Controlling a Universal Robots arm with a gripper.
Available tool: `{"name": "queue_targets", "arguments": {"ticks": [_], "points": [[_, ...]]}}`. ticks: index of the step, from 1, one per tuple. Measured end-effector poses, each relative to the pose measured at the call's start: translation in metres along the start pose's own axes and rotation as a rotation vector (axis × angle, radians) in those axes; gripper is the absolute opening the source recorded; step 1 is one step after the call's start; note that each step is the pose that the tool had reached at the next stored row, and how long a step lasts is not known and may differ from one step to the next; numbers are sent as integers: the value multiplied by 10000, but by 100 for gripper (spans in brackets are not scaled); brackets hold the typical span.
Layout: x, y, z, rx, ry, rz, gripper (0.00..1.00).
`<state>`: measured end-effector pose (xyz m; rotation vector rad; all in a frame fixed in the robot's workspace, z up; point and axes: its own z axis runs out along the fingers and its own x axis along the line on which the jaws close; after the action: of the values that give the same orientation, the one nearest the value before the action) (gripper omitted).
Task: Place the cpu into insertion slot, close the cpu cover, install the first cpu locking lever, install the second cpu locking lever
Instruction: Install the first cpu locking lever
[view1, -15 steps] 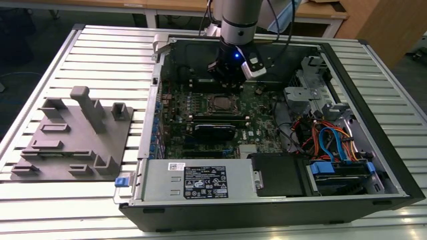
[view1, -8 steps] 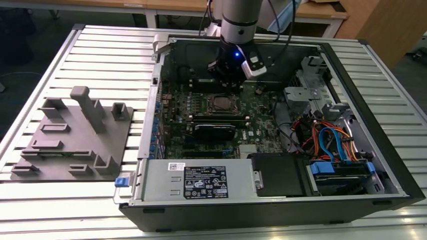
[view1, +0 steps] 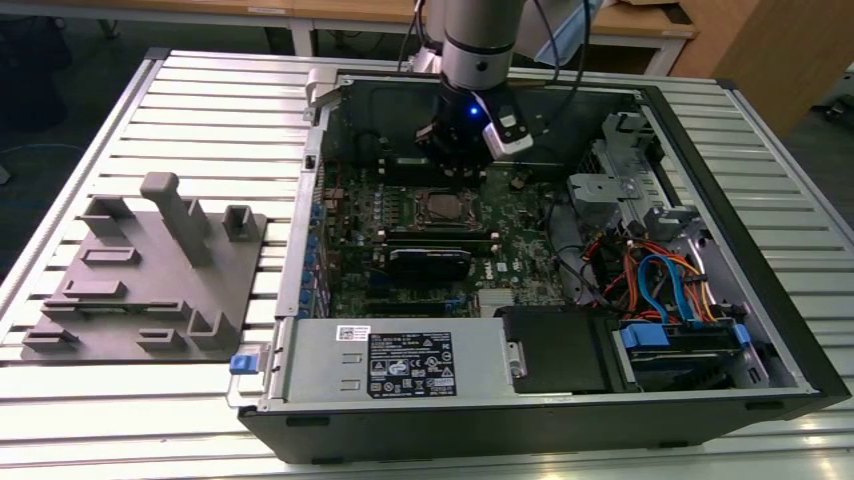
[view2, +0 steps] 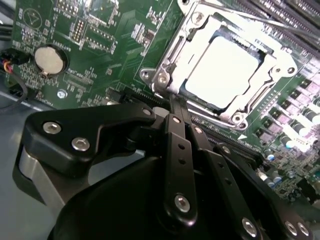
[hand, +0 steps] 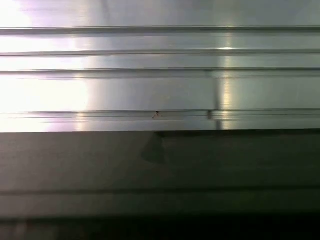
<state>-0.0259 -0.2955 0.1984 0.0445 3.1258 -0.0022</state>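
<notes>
Gripper (view2: 176, 107) low over motherboard (view2: 100, 45), just beside covered cpu (view2: 225, 70).

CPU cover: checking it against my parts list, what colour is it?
Silver metal cpu cover, clearest in the second wrist view.

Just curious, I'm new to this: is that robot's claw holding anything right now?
Gripper: jaws shut together, holding nothing, beside the cpu under its cpu cover.
</notes>
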Motion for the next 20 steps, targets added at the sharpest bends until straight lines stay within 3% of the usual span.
{"name": "queue_targets", "arguments": {"ticks": [8,16,20], "points": [[0,2,12,-16,-5,17,11],[0,2,17,-366,6,21,11],[-1,2,17,-397,7,22,11]]}}
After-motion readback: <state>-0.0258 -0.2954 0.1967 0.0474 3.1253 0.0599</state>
